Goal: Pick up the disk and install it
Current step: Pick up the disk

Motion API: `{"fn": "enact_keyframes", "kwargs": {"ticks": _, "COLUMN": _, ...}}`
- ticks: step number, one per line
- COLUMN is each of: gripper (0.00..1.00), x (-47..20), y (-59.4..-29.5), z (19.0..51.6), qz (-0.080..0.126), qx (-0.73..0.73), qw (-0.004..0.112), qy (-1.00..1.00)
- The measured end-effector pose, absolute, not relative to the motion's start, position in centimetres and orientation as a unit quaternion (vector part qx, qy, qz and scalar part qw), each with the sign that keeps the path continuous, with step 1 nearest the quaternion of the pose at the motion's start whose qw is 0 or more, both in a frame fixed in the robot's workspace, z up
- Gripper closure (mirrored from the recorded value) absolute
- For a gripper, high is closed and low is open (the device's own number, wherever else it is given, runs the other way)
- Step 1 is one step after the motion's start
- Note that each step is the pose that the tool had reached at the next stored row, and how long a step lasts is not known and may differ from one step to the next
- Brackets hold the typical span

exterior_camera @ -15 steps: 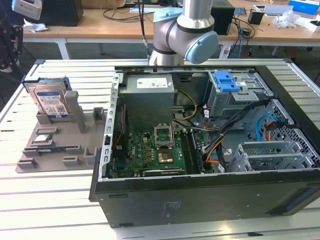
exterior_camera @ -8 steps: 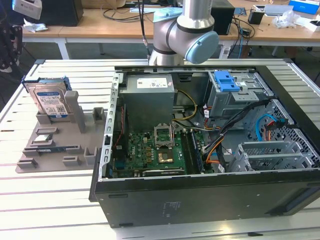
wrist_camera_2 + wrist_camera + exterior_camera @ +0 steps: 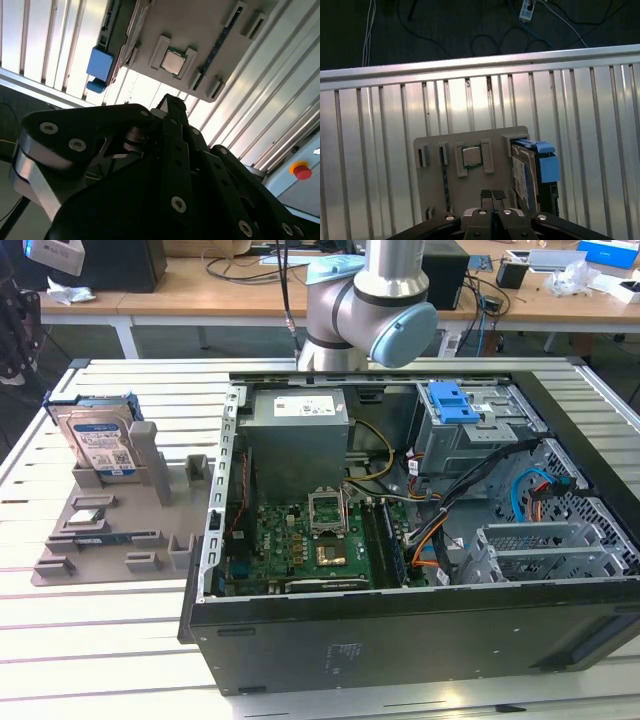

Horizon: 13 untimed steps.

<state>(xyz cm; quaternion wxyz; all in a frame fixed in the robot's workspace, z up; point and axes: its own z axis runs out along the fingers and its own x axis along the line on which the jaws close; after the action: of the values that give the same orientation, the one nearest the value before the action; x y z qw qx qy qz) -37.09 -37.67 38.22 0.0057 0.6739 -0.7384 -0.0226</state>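
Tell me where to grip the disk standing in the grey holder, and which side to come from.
Come from above, most likely. The disk stands on edge in the grey holder, lower end seated and a grey post beside it, so only its upper part is free. Pinch the two broad flat faces near the top; the gripper, shut now, would have to open first.

Disk (image 3: 100, 438): silver body, white-and-blue label, bright blue rails. Holder (image 3: 105, 552) under it is plain grey. Table (image 3: 100, 640) is silver-white with ribbed stripes. Case (image 3: 400, 640) is black, the board (image 3: 300, 545) inside green, the latch (image 3: 452, 400) at its 1 o'clock blue. Arm (image 3: 385, 290) is silver with a pale blue cap. Hand (image 3: 492, 194) is black.
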Motion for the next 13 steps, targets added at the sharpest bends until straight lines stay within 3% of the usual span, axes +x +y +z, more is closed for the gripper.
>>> {"fn": "enact_keyframes", "kwargs": {"ticks": 13, "gripper": 0.90, "x": -37.09, "y": -37.67, "z": 38.22, "qz": -0.022, "qx": 0.698, "qw": 0.006, "qy": -0.716}}
